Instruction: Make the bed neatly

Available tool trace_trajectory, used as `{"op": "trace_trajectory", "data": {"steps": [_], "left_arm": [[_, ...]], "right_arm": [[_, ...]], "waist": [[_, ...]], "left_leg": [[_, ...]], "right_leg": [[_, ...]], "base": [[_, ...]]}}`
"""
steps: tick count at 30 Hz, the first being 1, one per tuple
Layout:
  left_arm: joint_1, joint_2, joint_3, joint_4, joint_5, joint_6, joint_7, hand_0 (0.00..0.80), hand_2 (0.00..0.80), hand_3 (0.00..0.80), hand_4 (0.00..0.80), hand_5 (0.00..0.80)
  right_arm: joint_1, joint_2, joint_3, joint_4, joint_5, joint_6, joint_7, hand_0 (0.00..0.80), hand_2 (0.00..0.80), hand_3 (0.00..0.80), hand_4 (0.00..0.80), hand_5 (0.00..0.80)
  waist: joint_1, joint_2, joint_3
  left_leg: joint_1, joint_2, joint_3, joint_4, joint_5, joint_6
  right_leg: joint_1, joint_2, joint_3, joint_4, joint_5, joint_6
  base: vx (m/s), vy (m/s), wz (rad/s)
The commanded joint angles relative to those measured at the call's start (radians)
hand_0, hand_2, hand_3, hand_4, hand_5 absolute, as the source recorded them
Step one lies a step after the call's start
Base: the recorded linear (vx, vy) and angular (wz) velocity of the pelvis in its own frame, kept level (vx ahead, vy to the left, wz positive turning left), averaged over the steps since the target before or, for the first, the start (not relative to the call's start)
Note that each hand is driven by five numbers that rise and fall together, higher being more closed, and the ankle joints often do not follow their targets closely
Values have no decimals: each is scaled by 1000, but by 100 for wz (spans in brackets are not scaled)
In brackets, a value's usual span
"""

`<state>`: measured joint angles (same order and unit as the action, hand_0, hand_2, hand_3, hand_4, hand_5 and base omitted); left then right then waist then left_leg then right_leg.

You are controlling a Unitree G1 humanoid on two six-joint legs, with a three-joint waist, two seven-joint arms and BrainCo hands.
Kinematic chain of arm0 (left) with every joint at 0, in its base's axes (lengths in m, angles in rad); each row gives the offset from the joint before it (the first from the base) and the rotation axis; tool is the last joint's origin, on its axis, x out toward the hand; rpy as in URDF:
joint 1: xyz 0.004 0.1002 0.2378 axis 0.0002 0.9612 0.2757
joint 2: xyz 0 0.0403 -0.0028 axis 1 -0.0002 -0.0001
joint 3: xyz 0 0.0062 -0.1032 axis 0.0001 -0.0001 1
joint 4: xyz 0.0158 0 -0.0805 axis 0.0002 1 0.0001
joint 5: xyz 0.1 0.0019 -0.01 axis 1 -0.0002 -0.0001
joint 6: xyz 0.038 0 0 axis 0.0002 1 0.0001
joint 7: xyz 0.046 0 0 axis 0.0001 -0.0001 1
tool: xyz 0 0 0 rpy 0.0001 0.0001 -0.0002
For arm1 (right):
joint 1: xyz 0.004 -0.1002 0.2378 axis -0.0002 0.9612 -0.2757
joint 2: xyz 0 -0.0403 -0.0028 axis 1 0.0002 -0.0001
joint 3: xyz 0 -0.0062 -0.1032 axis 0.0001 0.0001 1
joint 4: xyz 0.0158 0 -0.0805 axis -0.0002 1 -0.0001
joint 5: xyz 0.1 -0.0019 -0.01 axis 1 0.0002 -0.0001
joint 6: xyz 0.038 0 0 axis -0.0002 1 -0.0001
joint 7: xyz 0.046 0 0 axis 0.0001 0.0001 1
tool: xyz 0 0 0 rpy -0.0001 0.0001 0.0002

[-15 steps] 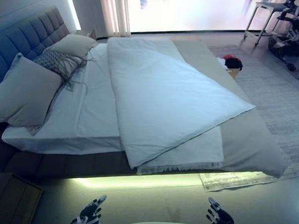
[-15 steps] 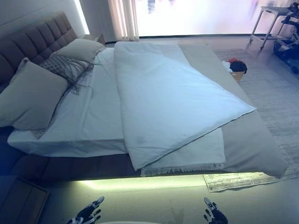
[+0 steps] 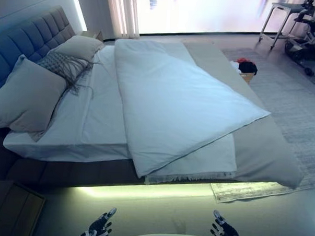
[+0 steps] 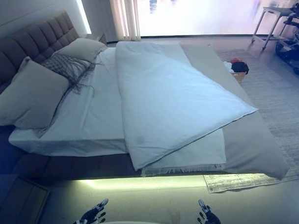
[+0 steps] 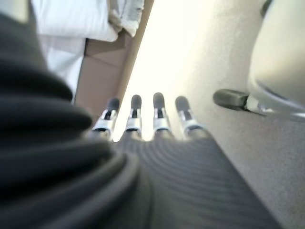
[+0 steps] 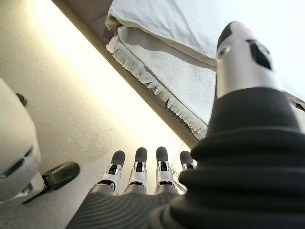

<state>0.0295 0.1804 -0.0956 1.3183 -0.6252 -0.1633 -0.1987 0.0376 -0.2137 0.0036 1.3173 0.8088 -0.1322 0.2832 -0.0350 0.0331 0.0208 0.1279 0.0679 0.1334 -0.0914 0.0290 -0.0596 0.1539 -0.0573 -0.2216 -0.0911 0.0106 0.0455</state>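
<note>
The bed [image 3: 66, 171] stands across the view with its grey padded headboard [image 3: 30, 34] at the left. A white duvet [image 3: 174, 103] lies askew on it, folded back from the pillow end, one corner hanging over the near edge. Under it lie a fringed white blanket [image 3: 197, 169] and a beige cover [image 3: 265, 154]. Two large pillows [image 3: 28, 94] and a fringed cushion [image 3: 63, 66] rest by the headboard. My left hand [image 3: 99, 229] and right hand [image 3: 221, 231] hang low over the floor in front of the bed, both open and empty, fingers straight.
A wooden nightstand [image 3: 10, 208] stands at the lower left. A pale rug [image 3: 299, 108] lies right of the bed, with a basket of dark clothes [image 3: 245, 68] on it. A small table [image 3: 279, 16] and equipment stand at the far right by the window.
The whole picture has shifted slightly right, so the camera moved. Both hands sit a little lower and closer together. The bedding has not moved.
</note>
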Motion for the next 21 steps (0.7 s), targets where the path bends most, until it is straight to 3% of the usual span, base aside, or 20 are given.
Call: {"op": "trace_trajectory", "data": {"steps": [1,15,18,19,21], "left_arm": [[-72,-10,16,65,-30,-16,3,0,0,0,0,0],[-77,3,25,77,-3,9,16,0,0,0,0,0],[-79,4,41,76,-17,-9,17,0,0,0,0,0],[-83,4,44,70,-34,-17,15,0,0,0,0,0],[-87,-2,52,62,-42,-18,11,0,0,0,0,0]], "right_arm": [[-89,30,-5,67,8,-13,28,0,0,0,0,0],[-108,28,8,68,-10,-45,-2,0,0,0,0,0],[-117,22,16,74,-33,-15,3,0,0,0,0,0],[-119,17,26,69,-35,-6,-4,0,0,0,0,0],[-123,8,31,62,-30,4,-15,0,0,0,0,0]], "waist": [[29,-40,14],[33,-44,26],[36,-66,56],[43,-78,85],[51,-70,121]], "left_leg": [[16,-80,16,4,-54,67],[20,-81,10,8,-50,71],[-58,-77,17,221,-85,53],[-128,-70,14,375,-62,38],[-214,-43,1,452,10,6]], "right_leg": [[-23,-12,13,6,40,22],[-30,-6,22,17,32,14],[-46,-22,19,61,21,-13],[-50,-31,13,73,21,-30],[-51,-24,18,80,24,-41]], "base": [[0,0,0],[20,-30,0],[8,-68,0],[-48,-38,-1],[-14,58,9]]}}
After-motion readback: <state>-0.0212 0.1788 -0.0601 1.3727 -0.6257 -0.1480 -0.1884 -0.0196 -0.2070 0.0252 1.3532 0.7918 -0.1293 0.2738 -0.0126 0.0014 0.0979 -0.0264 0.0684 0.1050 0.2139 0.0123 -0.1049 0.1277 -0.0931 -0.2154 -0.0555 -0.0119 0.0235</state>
